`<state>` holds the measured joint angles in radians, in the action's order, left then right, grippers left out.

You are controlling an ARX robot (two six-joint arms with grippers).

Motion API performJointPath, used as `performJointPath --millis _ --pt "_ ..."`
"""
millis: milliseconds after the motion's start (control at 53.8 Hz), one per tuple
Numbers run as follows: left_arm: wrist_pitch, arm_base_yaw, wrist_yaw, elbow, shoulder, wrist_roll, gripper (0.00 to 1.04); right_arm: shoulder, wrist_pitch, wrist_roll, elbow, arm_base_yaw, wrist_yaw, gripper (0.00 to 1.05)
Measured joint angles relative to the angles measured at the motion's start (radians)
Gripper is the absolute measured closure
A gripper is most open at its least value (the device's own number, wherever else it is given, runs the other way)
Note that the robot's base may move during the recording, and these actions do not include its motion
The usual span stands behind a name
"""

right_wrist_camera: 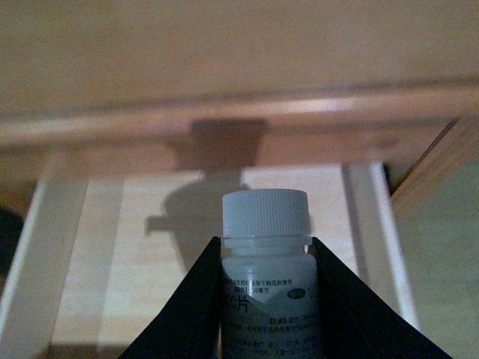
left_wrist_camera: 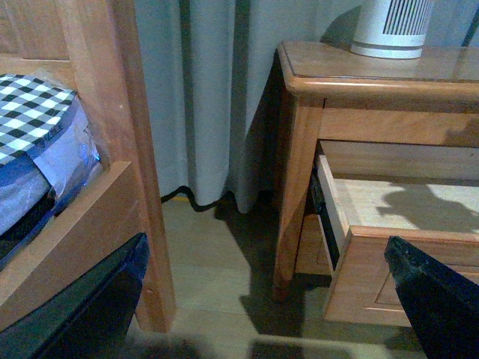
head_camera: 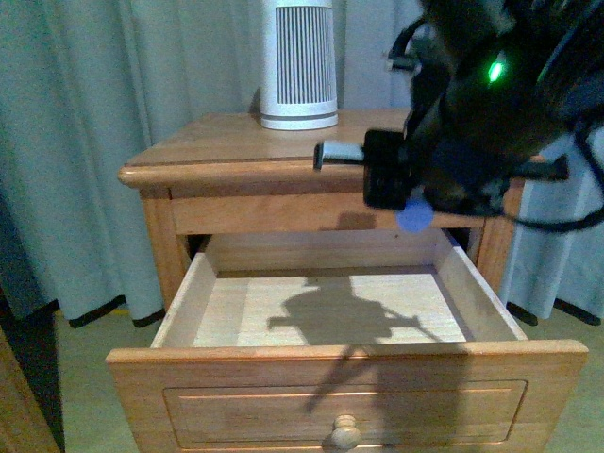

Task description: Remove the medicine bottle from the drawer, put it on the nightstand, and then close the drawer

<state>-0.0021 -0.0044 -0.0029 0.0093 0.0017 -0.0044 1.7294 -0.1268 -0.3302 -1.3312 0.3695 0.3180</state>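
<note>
The medicine bottle (right_wrist_camera: pixel 266 213), white with a ribbed white cap and a printed label, is held between the two dark fingers of my right gripper (right_wrist_camera: pixel 266 241), which is shut on it. It hangs above the pale wood inside of the open drawer (right_wrist_camera: pixel 120 254), close to the nightstand's front edge (right_wrist_camera: pixel 239 112). In the front view my right arm (head_camera: pixel 472 113) hovers over the drawer's back right corner and hides all but the end of the bottle. The drawer (head_camera: pixel 349 396) is pulled far out of the nightstand (head_camera: pixel 217 142) and holds nothing. My left gripper (left_wrist_camera: pixel 262 299) is open, well back from the nightstand.
A tall white ribbed appliance (head_camera: pixel 298 66) stands at the back of the nightstand top. Grey curtains (head_camera: pixel 94 113) hang behind. A wooden bed frame (left_wrist_camera: pixel 112 149) with checked bedding (left_wrist_camera: pixel 30 112) stands left of the nightstand, with a strip of floor (left_wrist_camera: pixel 217 254) between.
</note>
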Motion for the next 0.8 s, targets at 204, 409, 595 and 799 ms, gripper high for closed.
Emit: performJointPath --millis 204,409,595,799 --pt "0.000 0.000 0.000 0.000 0.000 0.000 0.07 0.090 -0.058 0.050 -0.277 -0.111 0.037 0.74" --pt "0.000 0.000 0.000 0.000 0.000 0.000 0.07 0.322 -0.100 0.105 -0.542 -0.177 0.072 0.74" --pt "0.000 0.000 0.000 0.000 0.000 0.000 0.07 0.473 -0.069 0.151 -0.655 -0.190 0.094 0.74" --pt "0.000 0.000 0.000 0.000 0.000 0.000 0.07 0.521 -0.023 0.185 -0.682 -0.189 0.094 0.49"
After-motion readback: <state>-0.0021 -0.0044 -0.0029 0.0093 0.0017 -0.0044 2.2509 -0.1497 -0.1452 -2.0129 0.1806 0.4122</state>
